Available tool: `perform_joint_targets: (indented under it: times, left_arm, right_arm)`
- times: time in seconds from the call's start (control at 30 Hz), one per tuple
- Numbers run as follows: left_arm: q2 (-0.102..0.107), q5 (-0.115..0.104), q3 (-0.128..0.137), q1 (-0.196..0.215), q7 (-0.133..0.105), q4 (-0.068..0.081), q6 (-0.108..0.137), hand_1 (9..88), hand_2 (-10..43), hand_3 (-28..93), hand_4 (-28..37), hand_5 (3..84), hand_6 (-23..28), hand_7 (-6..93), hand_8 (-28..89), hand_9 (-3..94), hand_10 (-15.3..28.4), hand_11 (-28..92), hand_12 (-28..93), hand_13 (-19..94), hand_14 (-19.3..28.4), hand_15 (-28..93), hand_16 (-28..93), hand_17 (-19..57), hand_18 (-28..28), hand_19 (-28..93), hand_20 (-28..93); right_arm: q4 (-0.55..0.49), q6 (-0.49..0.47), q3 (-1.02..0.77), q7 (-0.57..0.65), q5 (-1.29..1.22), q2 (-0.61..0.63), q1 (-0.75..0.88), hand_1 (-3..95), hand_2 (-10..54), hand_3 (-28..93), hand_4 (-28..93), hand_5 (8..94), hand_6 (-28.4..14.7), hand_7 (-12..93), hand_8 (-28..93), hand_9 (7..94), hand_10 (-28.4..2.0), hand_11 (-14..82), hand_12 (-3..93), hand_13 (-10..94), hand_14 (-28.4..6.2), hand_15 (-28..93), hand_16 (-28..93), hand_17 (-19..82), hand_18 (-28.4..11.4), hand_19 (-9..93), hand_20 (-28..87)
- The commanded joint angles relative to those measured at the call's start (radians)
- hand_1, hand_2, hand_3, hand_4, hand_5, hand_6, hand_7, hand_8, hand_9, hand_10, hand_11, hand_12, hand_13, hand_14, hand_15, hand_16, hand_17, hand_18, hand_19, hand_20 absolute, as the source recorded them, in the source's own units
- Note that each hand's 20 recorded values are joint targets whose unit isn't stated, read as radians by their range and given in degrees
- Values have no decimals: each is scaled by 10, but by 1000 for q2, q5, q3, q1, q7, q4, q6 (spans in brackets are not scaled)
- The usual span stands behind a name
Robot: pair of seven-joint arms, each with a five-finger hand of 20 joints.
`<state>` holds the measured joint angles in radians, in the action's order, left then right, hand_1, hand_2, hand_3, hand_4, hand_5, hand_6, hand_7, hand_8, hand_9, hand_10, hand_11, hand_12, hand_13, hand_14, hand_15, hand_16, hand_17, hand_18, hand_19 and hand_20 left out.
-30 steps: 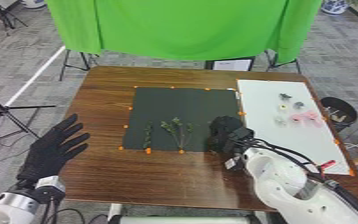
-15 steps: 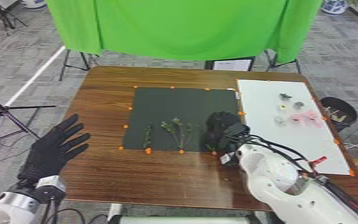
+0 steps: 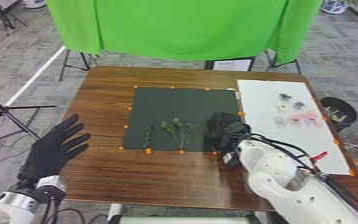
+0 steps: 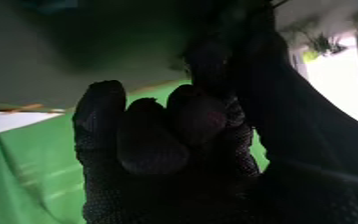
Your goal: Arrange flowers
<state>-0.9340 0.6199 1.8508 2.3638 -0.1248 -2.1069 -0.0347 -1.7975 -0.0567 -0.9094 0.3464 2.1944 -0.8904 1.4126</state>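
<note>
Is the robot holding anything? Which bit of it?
I can't tell whether the right hand holds anything, because its black glove hides the spot. The left hand is open and holds nothing.

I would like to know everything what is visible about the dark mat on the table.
The dark mat is a rectangular, nearly black, plain-looking sheet lying flat on the brown wooden table, close beside the white sheet on its right. Small orange pieces sit along its edges. Thin green sprigs lie on its near part. The right hand covers its near right part; whether it presses on the mat, I cannot tell.
</note>
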Motion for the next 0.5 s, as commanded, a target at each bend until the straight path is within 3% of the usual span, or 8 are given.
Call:
perform_joint_targets:
  times: [0.03,0.33,0.4,0.43,0.5]
  left_arm:
    - [-3,1,1,7,9,3,-9,226,-36,703,-283,240,34,162,-101,209,106,136,177,162,155,270,8,-109,188,325,91]
    - [-6,2,-1,10,7,2,-6,226,-35,701,-283,240,34,162,-101,210,106,137,178,162,155,270,8,-109,187,326,91]
    - [-8,1,1,13,7,0,-5,227,-35,701,-283,240,34,162,-101,210,106,138,178,162,155,270,8,-109,187,326,91]
    - [-9,2,1,13,8,0,-5,227,-35,700,-283,240,34,162,-101,210,106,138,178,162,154,270,8,-109,188,326,91]
    - [-9,1,2,16,6,-2,-4,227,-35,701,-283,240,33,162,-101,210,107,138,177,162,155,270,9,-109,188,326,91]
  right_arm:
    - [19,-24,2,13,-14,9,33,314,-93,860,-210,648,1,599,180,745,-99,677,519,716,-96,870,397,293,-199,824,476]
    - [9,6,4,56,-40,-10,14,237,-81,868,-232,662,-5,559,151,745,-103,673,517,716,-99,872,388,293,-204,822,479]
    - [2,20,12,94,-36,-13,5,218,-78,871,-229,668,-7,567,71,750,-104,673,510,718,-101,872,382,295,-207,825,478]
    - [-5,20,8,111,-44,-17,5,202,-78,870,-219,674,-9,588,-68,752,-103,669,515,720,-101,871,383,297,-209,827,474]
    - [-25,7,-2,143,-65,-20,7,184,-80,862,-218,681,-10,594,-127,761,-106,664,513,723,-102,869,382,299,-211,830,473]
